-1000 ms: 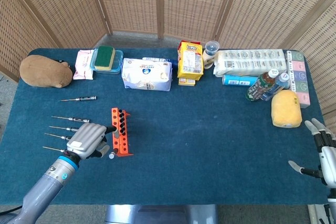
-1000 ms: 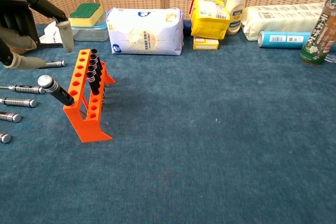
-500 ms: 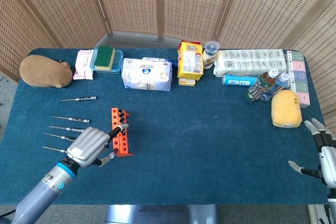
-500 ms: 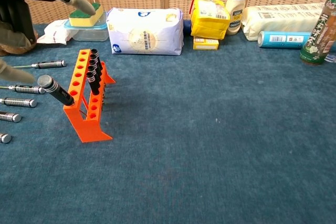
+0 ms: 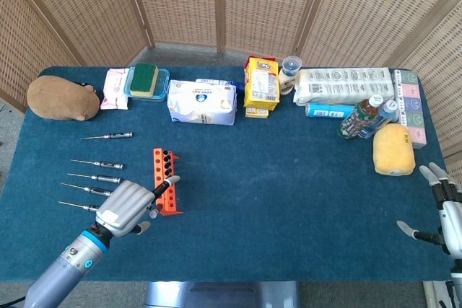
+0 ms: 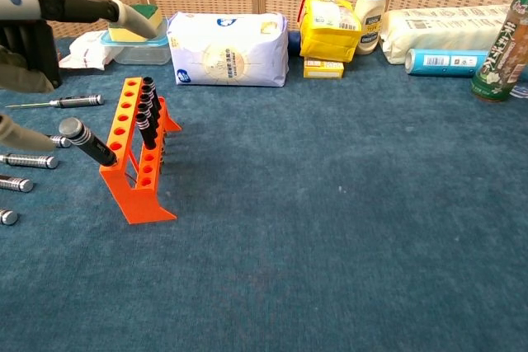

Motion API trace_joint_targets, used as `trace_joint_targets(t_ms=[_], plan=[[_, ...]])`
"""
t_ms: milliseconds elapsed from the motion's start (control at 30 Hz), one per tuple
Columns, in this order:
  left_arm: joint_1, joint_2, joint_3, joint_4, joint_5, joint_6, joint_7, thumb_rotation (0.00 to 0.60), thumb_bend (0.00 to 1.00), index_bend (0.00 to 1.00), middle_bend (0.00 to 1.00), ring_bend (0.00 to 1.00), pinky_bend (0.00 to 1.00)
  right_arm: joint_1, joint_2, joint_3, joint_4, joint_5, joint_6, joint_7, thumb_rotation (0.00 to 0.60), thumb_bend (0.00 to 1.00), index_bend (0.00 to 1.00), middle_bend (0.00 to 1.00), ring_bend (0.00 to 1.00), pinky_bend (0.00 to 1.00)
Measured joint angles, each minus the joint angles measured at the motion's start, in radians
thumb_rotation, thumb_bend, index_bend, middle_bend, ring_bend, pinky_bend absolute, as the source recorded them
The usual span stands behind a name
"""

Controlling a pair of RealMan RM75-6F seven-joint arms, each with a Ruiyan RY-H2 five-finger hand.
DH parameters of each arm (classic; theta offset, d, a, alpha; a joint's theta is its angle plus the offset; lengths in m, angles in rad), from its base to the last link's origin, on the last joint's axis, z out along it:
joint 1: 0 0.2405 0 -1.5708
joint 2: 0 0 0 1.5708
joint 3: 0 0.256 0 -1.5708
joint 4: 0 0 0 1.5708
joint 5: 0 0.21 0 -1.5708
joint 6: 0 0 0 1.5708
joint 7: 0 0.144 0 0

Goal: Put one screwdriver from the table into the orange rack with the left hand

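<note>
The orange rack [image 5: 158,166] [image 6: 134,177] stands left of the table's middle, with several black-handled screwdrivers [image 6: 148,113] upright in its far slots. One more screwdriver [image 6: 89,143] [image 5: 154,212] leans out of the rack's near end, tilted to the left. My left hand [image 5: 125,207] [image 6: 31,35] hovers just left of the rack's near end with its fingers spread, holding nothing. One of its fingers [image 5: 170,180] reaches over the rack. Several loose screwdrivers [image 5: 108,135] [image 6: 69,102] lie in a row left of the rack. My right hand [image 5: 447,210] hovers open at the table's right front corner.
Along the back stand a brown plush [image 5: 63,98], a sponge on a box [image 5: 145,79], a white pack [image 5: 202,102], a yellow box [image 5: 261,83], bottles [image 5: 364,117] and a paper roll pack [image 5: 344,86]. A yellow sponge [image 5: 393,149] lies at the right.
My left hand has drawn back toward the table's front edge and spread its fingers wider. The tilted screwdriver stays in the rack's near end. The right hand has not moved.
</note>
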Motion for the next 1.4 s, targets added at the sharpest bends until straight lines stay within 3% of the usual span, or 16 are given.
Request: trace_joint_targets(t_ms=[300, 767, 1100, 1400], plan=[[-0.026, -0.064, -0.031, 0.002, -0.108, 0.037, 0.070, 0.600, 0.19, 0.04, 1.00, 1.00, 0.99, -0.001, 0.003, 0.001, 0.002, 0.001, 0.001, 0.009, 0.600, 0.00, 0.06, 0.02, 0.02, 0.00], [-0.035, -0.066, -0.056, 0.042, -0.157, 0.038, 0.021, 0.600, 0.19, 0.04, 1.00, 1.00, 0.99, 0.001, 0.001, 0.001, 0.002, 0.003, -0.003, 0.003, 0.600, 0.00, 0.06, 0.02, 0.02, 0.00], [-0.030, -0.049, -0.061, 0.030, -0.155, 0.059, 0.017, 0.600, 0.19, 0.04, 1.00, 1.00, 0.99, 0.000, 0.002, 0.000, 0.001, 0.000, -0.001, 0.004, 0.600, 0.01, 0.06, 0.02, 0.02, 0.00], [-0.027, -0.022, -0.026, 0.000, -0.085, 0.023, 0.031, 0.600, 0.18, 0.03, 1.00, 1.00, 0.99, 0.001, 0.001, -0.001, 0.001, 0.000, -0.004, 0.001, 0.600, 0.00, 0.06, 0.02, 0.02, 0.00]])
